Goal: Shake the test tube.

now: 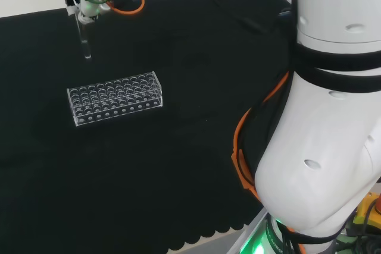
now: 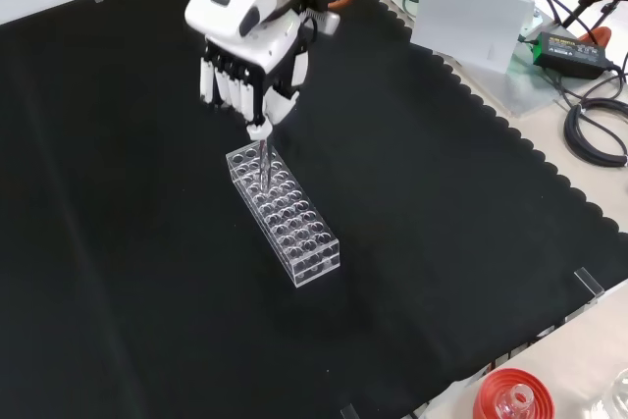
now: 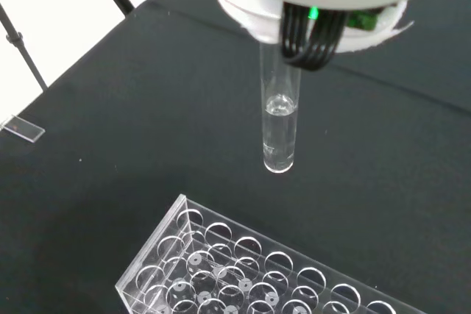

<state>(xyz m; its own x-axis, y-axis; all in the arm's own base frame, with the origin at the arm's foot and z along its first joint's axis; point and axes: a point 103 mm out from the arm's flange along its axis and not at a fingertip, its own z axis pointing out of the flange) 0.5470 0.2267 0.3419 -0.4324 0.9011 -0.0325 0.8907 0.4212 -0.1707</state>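
test tube (image 3: 279, 134) hangs above the cloth (image 3: 110, 145), beside the rack (image 3: 243, 273).

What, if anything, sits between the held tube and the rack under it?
Nothing visible. The hand pinches the tube upright, with clear liquid in its lower part. Its tip hangs in open air above the rack, clear of the holes. Only bare black cloth surrounds the rack.

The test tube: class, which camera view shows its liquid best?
The wrist view: the test tube hangs close, its clear liquid visible. The head view shows a thin tube under the hand; the front view shows it before the rack.
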